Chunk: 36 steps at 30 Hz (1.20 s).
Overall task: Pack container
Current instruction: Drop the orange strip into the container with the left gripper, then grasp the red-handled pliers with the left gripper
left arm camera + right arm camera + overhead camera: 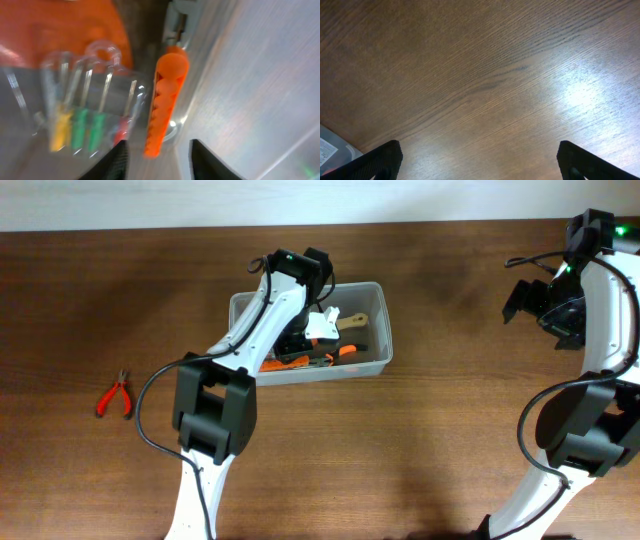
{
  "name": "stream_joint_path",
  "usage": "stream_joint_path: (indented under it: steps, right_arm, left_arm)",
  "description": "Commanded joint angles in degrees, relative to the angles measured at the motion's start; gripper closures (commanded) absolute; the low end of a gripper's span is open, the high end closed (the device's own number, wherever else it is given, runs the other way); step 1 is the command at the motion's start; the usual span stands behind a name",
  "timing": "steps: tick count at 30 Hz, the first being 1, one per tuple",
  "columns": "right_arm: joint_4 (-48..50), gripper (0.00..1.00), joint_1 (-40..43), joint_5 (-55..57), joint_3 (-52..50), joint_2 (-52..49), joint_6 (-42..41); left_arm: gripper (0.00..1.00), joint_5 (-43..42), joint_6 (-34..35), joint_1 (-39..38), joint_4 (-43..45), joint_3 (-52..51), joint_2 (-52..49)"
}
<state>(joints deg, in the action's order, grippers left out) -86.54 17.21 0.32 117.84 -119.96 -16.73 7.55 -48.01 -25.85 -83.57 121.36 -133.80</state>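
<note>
The clear plastic container (pixel 380 328) stands at the table's middle with orange-handled tools and a wood-handled tool inside. My left gripper (pixel 300 340) hangs low inside it, open. In the left wrist view its jaws (pixel 157 160) are apart, just past the end of an orange ribbed handle (pixel 162 102); a clear pack of coloured bits (pixel 80 115) lies to the left. My right gripper (pixel 545 300) is open and empty over bare table at the far right (pixel 480 165). The container's corner (pixel 330 147) shows in the right wrist view.
Red-handled pliers (pixel 115 395) lie on the wooden table at the far left, well away from the container. The left arm's body reaches from the front edge up over the container's left side.
</note>
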Motion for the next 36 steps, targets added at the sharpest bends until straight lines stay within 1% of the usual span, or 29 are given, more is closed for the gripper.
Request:
stream_joint_path:
  steps: [1,3,5,7,9,11,12,13,15,16,17,18,20,22,26,29,32,36]
  right_arm:
    - [0.0,0.01,0.1,-0.1,-0.3,0.3,-0.7]
    - [0.0,0.01,0.1,-0.1,-0.3,0.3,-0.7]
    - [0.0,0.01,0.1,-0.1,-0.3,0.3,-0.7]
    - [0.0,0.01,0.1,-0.1,-0.3,0.3,-0.7]
    - [0.0,0.01,0.1,-0.1,-0.3,0.3,-0.7]
    - [0.0,0.01,0.1,-0.1,-0.3,0.3,-0.7]
    - [0.0,0.01,0.1,-0.1,-0.3,0.3,-0.7]
    - [0.0,0.01,0.1,-0.1,-0.3,0.3,-0.7]
    - [0.0,0.02,0.1,-0.1,-0.3,0.3,-0.7]
    - [0.0,0.01,0.1,-0.1,-0.3,0.3,-0.7]
    - [0.0,0.01,0.1,-0.1,-0.3,0.3,-0.7]
    - [0.0,0.01,0.1,-0.1,-0.3,0.3,-0.7]
    - [0.0,0.01,0.1,-0.1,-0.3,0.3,-0.7]
    - [0.0,0.01,0.1,-0.1,-0.3,0.3,-0.7]
    - [0.0,0.01,0.1,-0.1,-0.3,0.3,-0.7]
    - [0.0,0.01,0.1,-0.1,-0.3,0.3,-0.7]
    - [0.0,0.01,0.1,-0.1,-0.3,0.3,-0.7]
    - [0.0,0.01,0.1,-0.1,-0.3,0.3,-0.7]
  left_arm:
    - [0.49,1.3,0.8,0.5,0.4,0.4,9.9]
    - [0.48,1.4,2.1,1.0,0.5,0.4,14.7]
    - [0.44,1.3,4.2,1.8,0.6,0.4,19.7]
    - [0.41,1.3,8.2,4.2,0.6,0.4,27.1]
    - [0.4,2.1,12.8,8.3,0.6,0.4,32.9]
    - [0.4,5.3,20.5,13.8,-0.8,0.4,35.7]
    - [0.39,5.4,24.6,19.5,-3.0,0.4,36.4]
    - [0.38,4.1,28.2,24.5,-4.2,0.3,36.3]
    - [0.35,-0.3,31.1,31.9,-4.6,-1.9,35.6]
    - [0.35,-3.9,32.2,38.3,-4.3,-6.6,34.7]
    - [0.34,-5.0,32.2,40.1,-3.8,-8.5,34.3]
    - [0.35,-6.7,32.2,43.1,-2.1,-13.0,33.3]
    - [0.35,-6.9,32.1,47.0,2.4,-22.8,31.3]
    - [0.35,-6.9,32.1,49.2,6.7,-31.5,28.8]
    - [0.36,-6.1,32.1,49.8,13.7,-39.6,25.0]
    - [0.36,-6.1,32.1,49.9,19.3,-42.4,22.6]
    - [0.36,-6.3,32.1,49.9,23.4,-42.5,19.7]
    - [0.39,-6.3,32.1,49.9,26.3,-42.5,17.3]
